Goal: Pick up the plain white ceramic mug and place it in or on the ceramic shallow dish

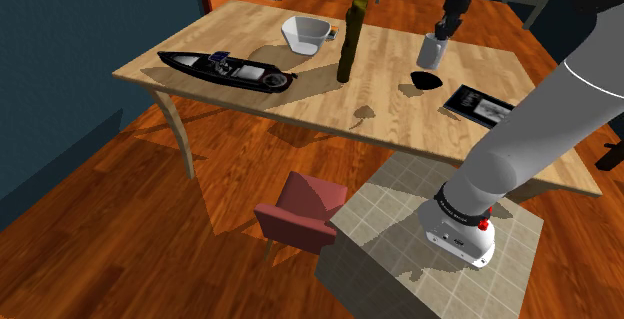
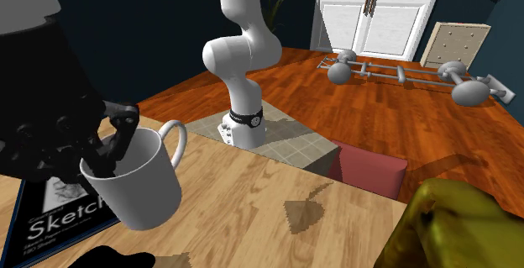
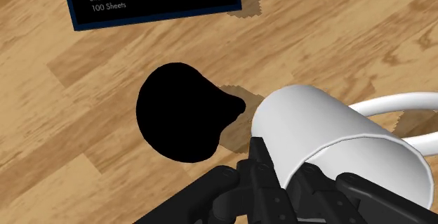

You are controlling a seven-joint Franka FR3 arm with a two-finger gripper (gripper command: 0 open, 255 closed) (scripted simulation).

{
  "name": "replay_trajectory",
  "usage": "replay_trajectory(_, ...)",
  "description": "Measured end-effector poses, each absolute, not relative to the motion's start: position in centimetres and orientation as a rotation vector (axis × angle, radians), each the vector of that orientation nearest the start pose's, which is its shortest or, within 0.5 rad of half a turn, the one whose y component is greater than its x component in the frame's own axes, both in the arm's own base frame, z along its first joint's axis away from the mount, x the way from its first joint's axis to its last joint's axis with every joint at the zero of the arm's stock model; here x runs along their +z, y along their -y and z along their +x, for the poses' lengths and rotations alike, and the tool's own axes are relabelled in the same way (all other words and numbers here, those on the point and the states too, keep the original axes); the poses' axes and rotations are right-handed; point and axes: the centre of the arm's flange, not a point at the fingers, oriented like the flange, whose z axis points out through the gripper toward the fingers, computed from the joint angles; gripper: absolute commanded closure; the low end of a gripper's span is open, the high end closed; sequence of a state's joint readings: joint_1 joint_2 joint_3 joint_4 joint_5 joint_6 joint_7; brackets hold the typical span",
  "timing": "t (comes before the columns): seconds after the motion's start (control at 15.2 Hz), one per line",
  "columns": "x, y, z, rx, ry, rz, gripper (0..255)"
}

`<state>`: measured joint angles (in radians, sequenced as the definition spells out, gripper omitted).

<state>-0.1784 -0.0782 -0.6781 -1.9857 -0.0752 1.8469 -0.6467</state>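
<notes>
Gripper [image 2: 112,144] fingers pinch the mug [image 2: 138,182] wall, one finger inside. The mug hangs tilted, on the shoulder view's right of the bottle [image 1: 350,39]. The white dish [image 1: 305,33] is just beyond the bottle's left. Clear the bottle and level the mug before releasing.

The mug [image 1: 433,51] in the gripper [image 1: 441,33] hangs over bare table [image 1: 400,127] beside the black dish [image 1: 427,80]. A sketch pad [image 1: 480,105] lies flat near the dish, on the shoulder view's right. The tall bottle [image 1: 351,37] stands well apart on that view's left, the only upright obstacle nearby; open wood lies between.
</notes>
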Motion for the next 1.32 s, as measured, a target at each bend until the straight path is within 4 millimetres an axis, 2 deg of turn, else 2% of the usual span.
replay_trajectory(0.33,49.1,47.3,32.7,0.113,-0.285,-3.091,255)
replay_trajectory(0.46,49.1,48.9,32.5,0.112,-0.281,-3.091,255)
replay_trajectory(1.32,42.4,49.4,32.4,0.112,-0.278,-3.091,255)
